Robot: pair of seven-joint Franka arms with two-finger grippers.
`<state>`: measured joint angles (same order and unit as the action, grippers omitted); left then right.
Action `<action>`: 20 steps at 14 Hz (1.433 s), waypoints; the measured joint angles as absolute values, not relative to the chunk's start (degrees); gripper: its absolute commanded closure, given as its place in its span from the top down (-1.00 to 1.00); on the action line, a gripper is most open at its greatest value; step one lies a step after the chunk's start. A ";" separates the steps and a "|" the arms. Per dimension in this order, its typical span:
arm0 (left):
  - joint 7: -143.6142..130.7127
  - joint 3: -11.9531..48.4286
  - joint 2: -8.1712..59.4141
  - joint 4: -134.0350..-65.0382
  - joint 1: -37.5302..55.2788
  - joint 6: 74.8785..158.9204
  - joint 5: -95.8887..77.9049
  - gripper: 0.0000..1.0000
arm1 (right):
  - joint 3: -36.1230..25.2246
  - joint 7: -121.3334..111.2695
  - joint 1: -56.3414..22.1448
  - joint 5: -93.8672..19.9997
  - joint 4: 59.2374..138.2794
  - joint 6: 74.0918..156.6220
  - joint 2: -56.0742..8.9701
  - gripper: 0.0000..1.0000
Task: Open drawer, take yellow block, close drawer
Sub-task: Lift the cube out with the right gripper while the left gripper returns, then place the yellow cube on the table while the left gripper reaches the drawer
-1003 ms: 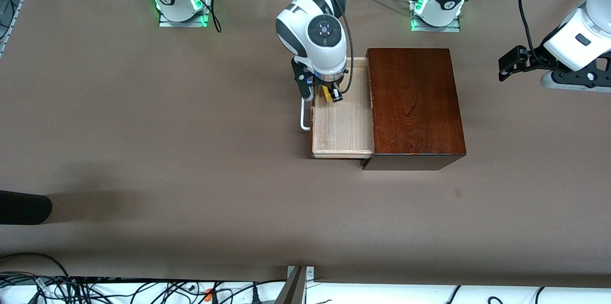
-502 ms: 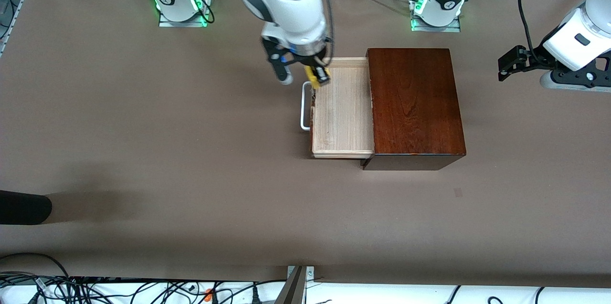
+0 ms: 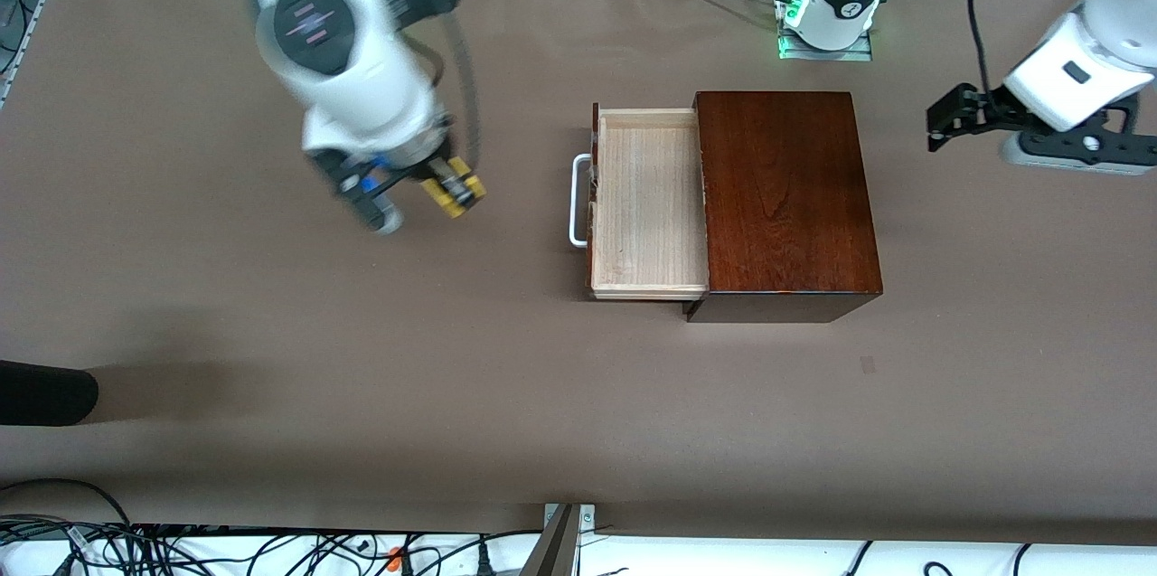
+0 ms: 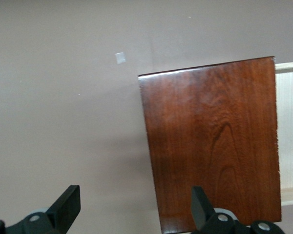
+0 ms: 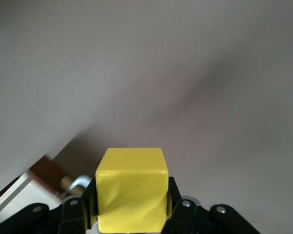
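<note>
The drawer (image 3: 647,196) stands pulled out of the dark mahogany box (image 3: 785,201), its pale tray empty, its white loop handle (image 3: 577,201) toward the right arm's end. My right gripper (image 3: 449,189) is shut on the yellow block (image 3: 452,190) and holds it up over bare table, away from the drawer's front. In the right wrist view the block (image 5: 131,187) fills the space between the fingers. My left gripper (image 3: 945,119) is open and empty, up over the table at the left arm's end; its wrist view shows the box top (image 4: 212,141).
A dark object (image 3: 45,391) pokes in at the table's edge at the right arm's end, near the front camera. Cables (image 3: 181,549) lie along the near edge. The arm bases stand along the far edge.
My right gripper has lifted the yellow block out of the drawer and carried it away from the drawer's front toward the right arm's end. The left arm has shifted slightly.
</note>
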<state>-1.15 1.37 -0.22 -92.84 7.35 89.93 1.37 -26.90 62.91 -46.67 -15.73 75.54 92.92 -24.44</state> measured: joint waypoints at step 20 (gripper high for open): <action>14.80 26.34 26.45 -82.12 29.18 105.34 11.52 1.00 | -28.42 -18.04 -30.23 -16.33 109.55 130.02 -33.05 -0.31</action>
<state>14.80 26.34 26.45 -82.12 29.18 105.34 11.52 -28.42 -18.04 -30.23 -16.33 109.55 130.02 -33.05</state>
